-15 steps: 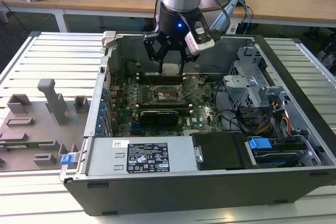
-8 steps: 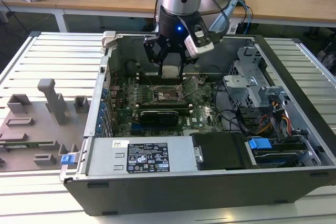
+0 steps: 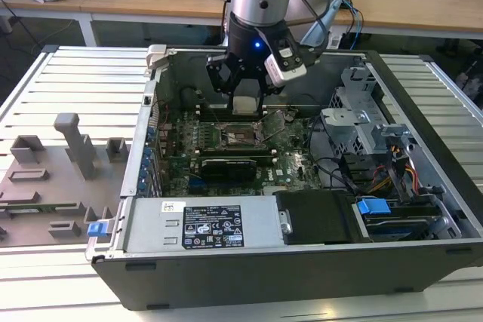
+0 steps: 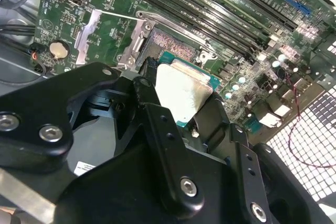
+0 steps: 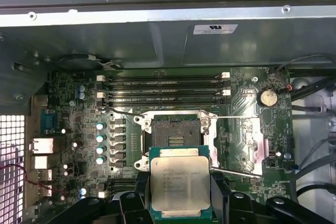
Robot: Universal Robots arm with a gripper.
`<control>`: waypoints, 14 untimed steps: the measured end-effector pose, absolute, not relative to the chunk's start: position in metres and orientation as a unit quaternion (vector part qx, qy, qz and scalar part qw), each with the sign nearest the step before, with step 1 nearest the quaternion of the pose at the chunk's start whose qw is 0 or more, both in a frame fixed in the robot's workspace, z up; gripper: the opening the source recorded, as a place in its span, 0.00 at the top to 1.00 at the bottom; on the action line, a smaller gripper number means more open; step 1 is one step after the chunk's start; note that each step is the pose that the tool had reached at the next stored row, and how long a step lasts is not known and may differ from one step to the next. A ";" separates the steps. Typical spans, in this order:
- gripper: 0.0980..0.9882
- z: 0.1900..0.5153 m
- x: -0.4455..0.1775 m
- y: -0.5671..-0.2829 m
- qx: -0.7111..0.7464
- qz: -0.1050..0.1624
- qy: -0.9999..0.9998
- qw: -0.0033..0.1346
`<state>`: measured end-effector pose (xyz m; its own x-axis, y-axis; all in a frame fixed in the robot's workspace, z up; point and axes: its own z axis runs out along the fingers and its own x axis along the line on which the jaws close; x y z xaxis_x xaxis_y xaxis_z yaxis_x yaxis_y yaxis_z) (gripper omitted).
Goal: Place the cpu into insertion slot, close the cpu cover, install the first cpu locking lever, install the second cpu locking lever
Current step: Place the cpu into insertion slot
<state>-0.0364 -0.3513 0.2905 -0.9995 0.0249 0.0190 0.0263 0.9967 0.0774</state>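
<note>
One gripper (image 3: 247,102) clamps cpu (image 5: 180,184) | above insertion slot (image 5: 172,136) | slatted table (image 3: 75,73) | wooden desks (image 3: 151,1) behind

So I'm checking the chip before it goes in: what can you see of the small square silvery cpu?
The small square cpu has a flat silvery-grey metal lid with faint print, on a green board whose edge shows all round. The black gripper clamps two opposite edges, lid facing the first wrist view's camera. The chip hangs just short of the open square insertion slot with its dark pin field, apparently not touching it.
</note>
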 end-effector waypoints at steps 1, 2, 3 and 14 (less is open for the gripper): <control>0.50 0.290 -0.036 -0.351 -0.013 -0.039 -0.999 0.009; 0.50 0.289 -0.036 -0.351 -0.013 -0.039 -0.999 0.009; 0.50 0.288 -0.036 -0.351 -0.013 -0.039 -0.999 0.009; 0.50 0.287 -0.036 -0.351 -0.048 -0.037 -0.998 0.008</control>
